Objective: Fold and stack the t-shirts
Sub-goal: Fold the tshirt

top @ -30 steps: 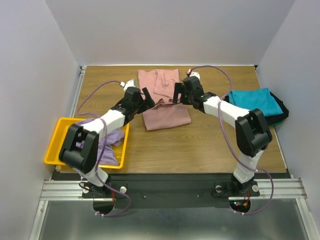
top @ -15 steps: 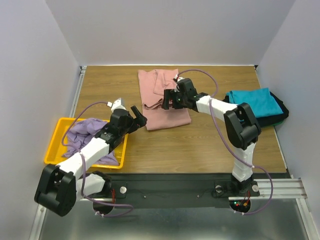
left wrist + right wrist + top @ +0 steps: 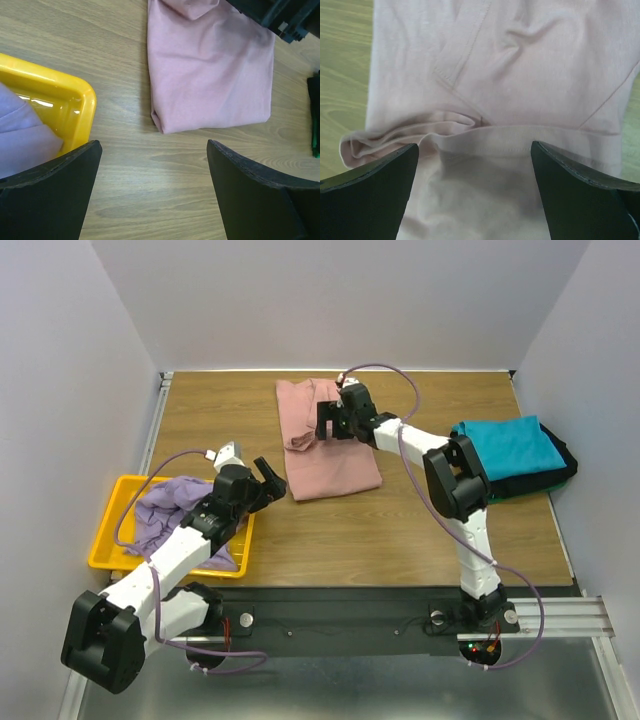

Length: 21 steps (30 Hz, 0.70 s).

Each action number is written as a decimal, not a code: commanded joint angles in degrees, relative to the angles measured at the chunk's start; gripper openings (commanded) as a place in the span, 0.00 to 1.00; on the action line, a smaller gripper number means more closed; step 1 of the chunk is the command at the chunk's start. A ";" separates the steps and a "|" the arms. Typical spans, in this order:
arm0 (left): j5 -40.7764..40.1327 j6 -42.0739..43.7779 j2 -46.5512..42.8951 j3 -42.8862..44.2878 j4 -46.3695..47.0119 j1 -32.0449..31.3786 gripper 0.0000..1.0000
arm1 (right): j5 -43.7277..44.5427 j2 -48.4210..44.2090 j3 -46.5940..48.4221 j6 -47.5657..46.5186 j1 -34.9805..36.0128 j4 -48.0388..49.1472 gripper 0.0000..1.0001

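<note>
A dusty pink t-shirt lies partly folded at the table's middle back; it also shows in the left wrist view and fills the right wrist view. My right gripper is open just above its folded hem and sleeve. My left gripper is open and empty over bare wood between the pink shirt and the yellow bin. A lavender t-shirt lies bunched in the bin. A teal t-shirt lies folded on a black one at the right edge.
The yellow plastic bin sits at the table's left front edge, its corner in the left wrist view. White walls close in the back and both sides. The wooden table shows bare wood in front of the pink shirt.
My left gripper has pulled back from the pink shirt toward the bin and front. My right gripper has moved left and back across the pink shirt.
</note>
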 commanded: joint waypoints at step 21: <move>5.76 -1.26 11.15 -0.30 10.73 -3.62 0.98 | 16.84 -42.95 -45.34 18.27 0.26 1.89 1.00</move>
